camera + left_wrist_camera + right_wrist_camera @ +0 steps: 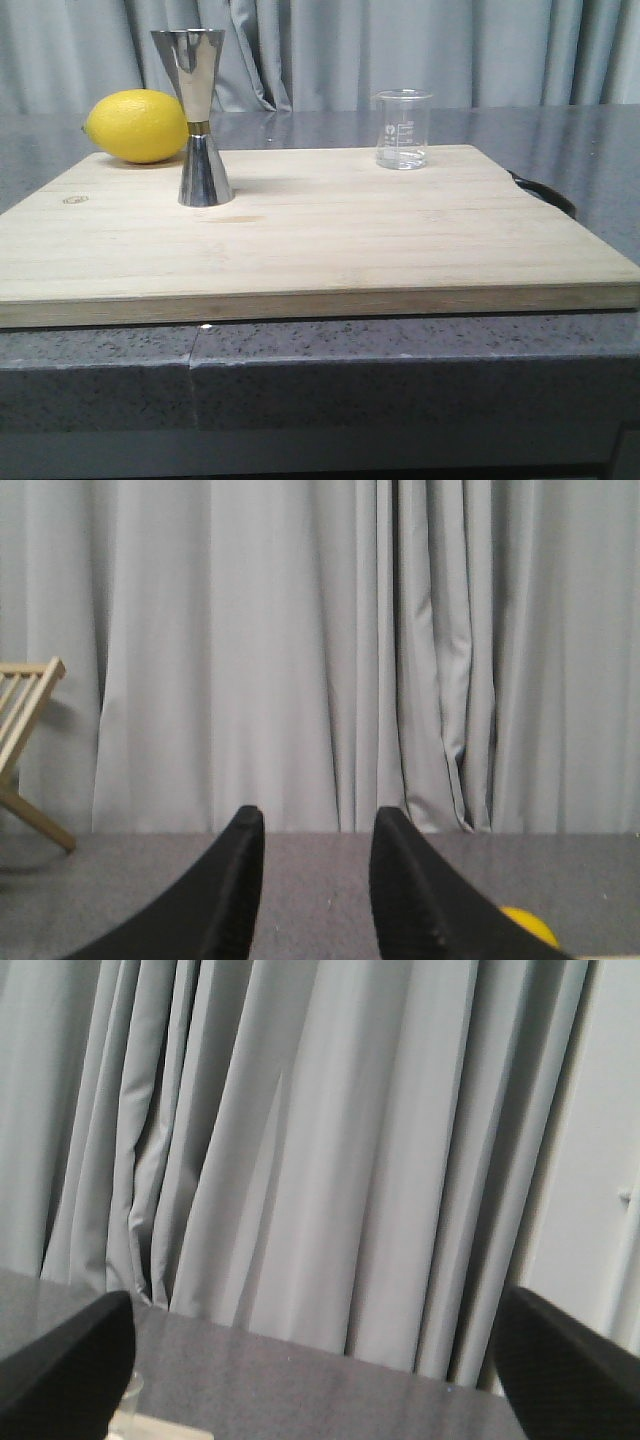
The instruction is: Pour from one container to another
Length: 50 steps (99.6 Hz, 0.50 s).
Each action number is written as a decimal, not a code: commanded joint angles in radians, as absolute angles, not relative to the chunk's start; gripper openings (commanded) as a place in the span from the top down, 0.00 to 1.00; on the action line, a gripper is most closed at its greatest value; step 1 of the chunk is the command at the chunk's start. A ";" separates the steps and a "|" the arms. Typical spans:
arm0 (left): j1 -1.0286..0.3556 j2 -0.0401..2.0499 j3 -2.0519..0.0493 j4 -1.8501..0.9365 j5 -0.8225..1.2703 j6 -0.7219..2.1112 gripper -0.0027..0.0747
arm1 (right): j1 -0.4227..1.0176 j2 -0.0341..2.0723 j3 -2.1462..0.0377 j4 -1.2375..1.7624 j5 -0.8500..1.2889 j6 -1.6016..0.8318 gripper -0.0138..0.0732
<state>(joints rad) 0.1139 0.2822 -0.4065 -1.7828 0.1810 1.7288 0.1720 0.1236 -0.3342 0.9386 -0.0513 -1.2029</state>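
Two vessels stand apart: beaker [403, 129] right of centre, jigger [199, 116] upper left, tall and tippable. Left gripper [312, 825] is narrowly parted, right gripper [320, 1305] wide, both empty; the beaker apparently holds little.

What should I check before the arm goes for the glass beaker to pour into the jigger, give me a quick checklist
1. Beaker upright on the cutting board, nothing touching it: ok.
2. Jigger upright, open cup facing up: ok.
3. Lemon behind the jigger, away from the beaker: ok.
4. Right claw open and empty: ok.
5. Left claw open and empty: ok.
6. Liquid in the beaker: cannot tell.
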 commanded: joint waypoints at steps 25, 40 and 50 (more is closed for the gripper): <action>0.098 0.288 -0.307 -1.844 0.235 1.720 0.70 | 0.164 0.100 -0.242 0.934 -0.105 -1.211 0.13; 0.098 0.288 -0.303 -1.846 0.266 1.720 0.85 | 0.164 0.100 -0.242 0.934 -0.112 -1.211 0.41; 0.098 0.288 -0.303 -1.846 0.301 1.720 0.99 | 0.164 0.100 -0.242 0.934 -0.112 -1.211 0.69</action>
